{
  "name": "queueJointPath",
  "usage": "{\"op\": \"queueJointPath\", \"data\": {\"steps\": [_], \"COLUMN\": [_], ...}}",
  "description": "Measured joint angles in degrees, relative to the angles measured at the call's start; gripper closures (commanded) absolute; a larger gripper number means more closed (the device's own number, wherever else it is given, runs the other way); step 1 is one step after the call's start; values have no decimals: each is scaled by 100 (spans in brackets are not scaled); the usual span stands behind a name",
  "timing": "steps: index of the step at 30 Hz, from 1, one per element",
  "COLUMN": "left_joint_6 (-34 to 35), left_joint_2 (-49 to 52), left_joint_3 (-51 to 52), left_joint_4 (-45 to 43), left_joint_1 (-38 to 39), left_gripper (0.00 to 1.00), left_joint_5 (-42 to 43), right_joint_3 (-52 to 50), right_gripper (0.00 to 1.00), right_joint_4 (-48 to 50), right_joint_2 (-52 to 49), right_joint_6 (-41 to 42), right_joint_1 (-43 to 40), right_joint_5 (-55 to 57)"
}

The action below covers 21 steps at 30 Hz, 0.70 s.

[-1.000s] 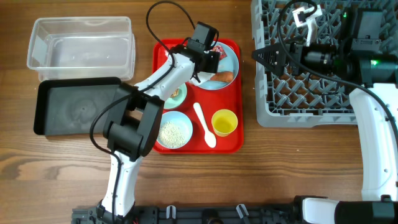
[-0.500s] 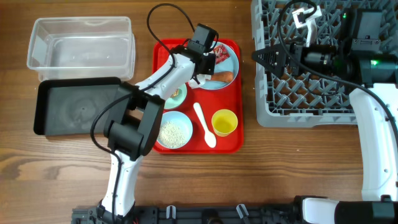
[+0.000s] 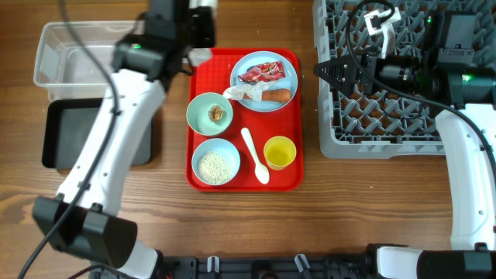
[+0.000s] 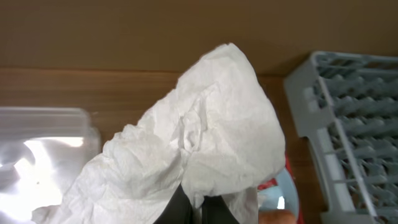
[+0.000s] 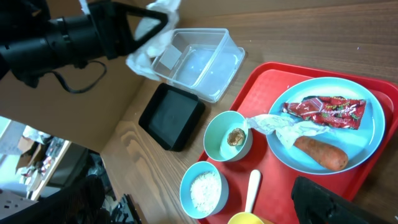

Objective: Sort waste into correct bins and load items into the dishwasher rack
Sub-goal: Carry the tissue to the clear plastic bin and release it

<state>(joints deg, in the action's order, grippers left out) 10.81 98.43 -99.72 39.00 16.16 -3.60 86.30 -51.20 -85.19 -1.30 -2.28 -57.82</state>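
Crumpled white paper napkin (image 4: 186, 149) hangs from the left fingers (image 4: 179, 210), which are closed tight on a fold of it. It is up off the counter (image 3: 349, 209) near the far-left corner of the red tray.

The dishwasher rack (image 3: 341, 139) fills the far right. The right fingers (image 5: 329, 202) sit over its left edge, spread wide and holding nothing, well apart from the napkin. The left arm is plainly the one placed to finish this.

The clear tub (image 3: 77, 25) lies just to the left of the napkin, with its long axis running left to right. In the overhead view the paper hangs between the tub's right end and the far-left corner of the red tray (image 3: 291, 174).

The black tray (image 3: 58, 132) sits just beside the tub on its near side, so both of the 2 bins are close. Which bin takes paper cannot be told from here.

The likely move is a short carry leftward over a rim, then a release. Nothing shows inside the tub, and its mouth is open, so there is room. The napkin is light and billowy, so it may cling to the fingers or drape over a wall.
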Motion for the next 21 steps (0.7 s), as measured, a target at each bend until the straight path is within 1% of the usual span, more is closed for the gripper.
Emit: {"op": "queueJointPath", "data": {"steps": [5, 10, 11, 12, 13, 14, 19, 21], "left_joint_6": [-7, -142, -184, -201, -232, -280, -323, -326], "left_joint_2": [127, 601, 758, 885, 1078, 1283, 2057, 2203], "left_joint_3": [2, 2, 2, 2, 2, 2, 24, 48], "left_joint_4": [221, 13, -96, -197, -367, -494, -625, -629], "left_joint_1": [-841, -1757, -1912, -2015, -2146, -2262, -2538, -2555], "left_gripper": [96, 96, 89, 75, 28, 0, 0, 0], "left_joint_5": [4, -2, -2, -2, -2, 0, 2, 2], "right_joint_3": [0, 0, 0, 0, 0, 0, 0, 0], "right_gripper": [0, 0, 1, 0, 0, 0, 0, 0], "right_joint_4": [-2, -4, -4, -4, -4, -2, -17, -24], "right_joint_2": [0, 0, 0, 0, 0, 0, 0, 0], "right_joint_6": [0, 0, 0, 0, 0, 0, 0, 0], "right_joint_1": [0, 0, 0, 0, 0, 0, 0, 0], "right_joint_5": [0, 0, 0, 0, 0, 0, 0, 0]}}
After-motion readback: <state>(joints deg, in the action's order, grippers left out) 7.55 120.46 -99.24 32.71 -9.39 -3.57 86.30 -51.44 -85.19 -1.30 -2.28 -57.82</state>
